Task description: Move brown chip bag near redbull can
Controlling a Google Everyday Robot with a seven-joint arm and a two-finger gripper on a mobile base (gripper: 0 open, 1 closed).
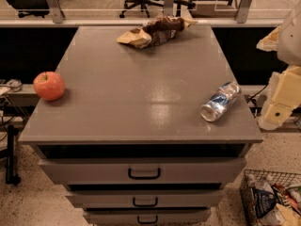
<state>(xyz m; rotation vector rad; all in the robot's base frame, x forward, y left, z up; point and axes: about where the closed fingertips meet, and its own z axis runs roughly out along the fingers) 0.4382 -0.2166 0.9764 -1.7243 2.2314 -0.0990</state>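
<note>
Starting at the left edge of the grey worktop (pixel 141 102): a red apple (pixel 49 85), sitting nearer the front than the back. Across to the far edge now, about mid-width: the brown chip bag (pixel 155 31), crumpled and lying flat, long axis left to right, tan end at the left (dark brown toward the right). Well apart from the apple. Further right, close to the right edge and nearer the front: the redbull can (pixel 219 101), tipped on its side, one silver end toward the front-left, blue-and-silver body angling back to the right. Broad stretch of worktop between bag and can. Off the worktop's right side, near the can but not touching it: the cream-coloured tool (pixel 276 108), at about worktop height; wide open. Lower right, down on the floor: a wire basket (pixel 249 192) with printed packets inside.
</note>
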